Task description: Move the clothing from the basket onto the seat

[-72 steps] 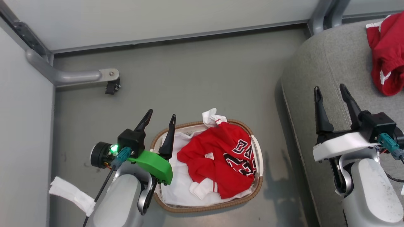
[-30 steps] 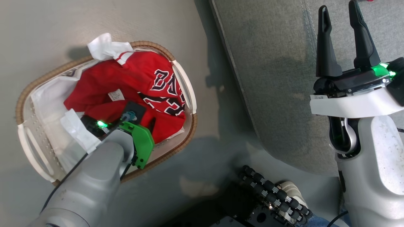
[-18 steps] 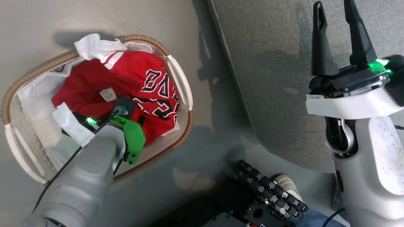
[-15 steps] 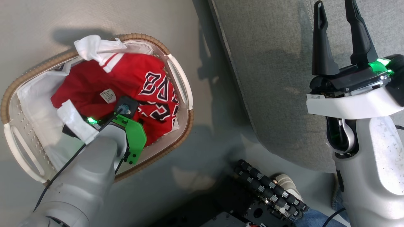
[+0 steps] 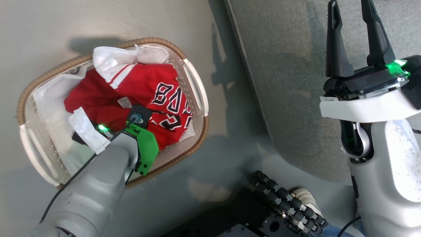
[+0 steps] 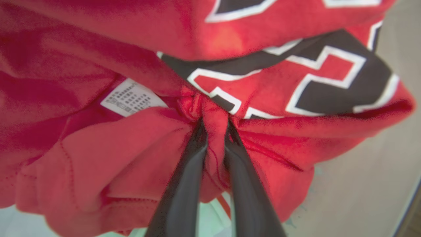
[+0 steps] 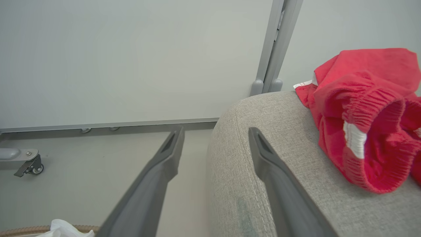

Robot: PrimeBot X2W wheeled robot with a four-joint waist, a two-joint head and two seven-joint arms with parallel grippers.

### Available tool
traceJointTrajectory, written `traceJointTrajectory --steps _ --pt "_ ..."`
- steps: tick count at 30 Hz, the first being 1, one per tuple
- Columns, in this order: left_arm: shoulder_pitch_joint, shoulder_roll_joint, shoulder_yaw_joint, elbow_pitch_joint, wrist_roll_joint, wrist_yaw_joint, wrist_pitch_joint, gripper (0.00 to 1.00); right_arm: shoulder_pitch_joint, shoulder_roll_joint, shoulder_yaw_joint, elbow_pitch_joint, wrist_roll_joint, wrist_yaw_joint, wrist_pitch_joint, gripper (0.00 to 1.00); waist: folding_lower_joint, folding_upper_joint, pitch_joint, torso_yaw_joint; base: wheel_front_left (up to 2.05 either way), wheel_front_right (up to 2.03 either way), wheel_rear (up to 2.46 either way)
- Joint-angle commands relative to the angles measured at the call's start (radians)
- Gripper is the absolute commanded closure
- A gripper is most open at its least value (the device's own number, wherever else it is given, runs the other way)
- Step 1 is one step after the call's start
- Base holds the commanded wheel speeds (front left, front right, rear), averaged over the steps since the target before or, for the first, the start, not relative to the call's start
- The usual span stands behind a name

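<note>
Pinching a jersey (image 5: 154, 89) fold with my left pincer (image 6: 214, 127), down in the basket (image 5: 196, 86); its white trim (image 5: 110, 61) is still on the rim. Right pincer (image 5: 357, 36) gapes over the sofa (image 5: 283, 82).

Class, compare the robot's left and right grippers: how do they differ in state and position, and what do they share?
The left gripper is shut on a fold of the red jersey; the right gripper is open and holds nothing. The left gripper reaches down into the basket; the right gripper is over the grey sofa, near its edge. Both are long, dark and two-fingered.
</note>
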Motion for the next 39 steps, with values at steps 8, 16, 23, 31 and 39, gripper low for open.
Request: traceJointTrajectory --steps 8,16,23,31,39 --pt "0.037 -0.023 -0.004 -0.053 -0.009 -0.006 -0.143 1.0 0.023 -0.003 -0.025 0.037 -0.071 -0.001 -0.002 0.0 -0.0001 -0.0001 -0.138 0.106 0.0 0.0 0.0" --pt "0.078 -0.008 0.041 -0.204 -0.007 0.023 -0.193 1.0 0.078 -0.003 -0.043 0.087 -0.145 -0.001 -0.002 0.0 -0.0001 -0.0001 -0.306 0.196 0.0 0.0 0.0" --pt "0.153 0.069 0.097 -0.445 0.063 0.051 -0.192 1.0 0.146 -0.003 -0.052 0.141 -0.198 -0.001 -0.002 0.0 -0.0001 -0.0001 -0.457 0.256 0.0 0.0 0.0" --pt "0.153 0.151 0.107 -0.612 0.156 0.036 -0.192 1.0 0.232 -0.003 -0.035 0.204 -0.244 -0.001 -0.002 0.0 -0.0001 -0.0001 -0.625 0.306 0.0 0.0 0.0" --pt "0.025 0.205 0.058 -0.67 0.202 0.002 -0.172 1.0 0.288 -0.003 0.009 0.258 -0.261 -0.001 -0.002 0.0 -0.0001 -0.0001 -0.746 0.337 0.0 0.0 0.0"
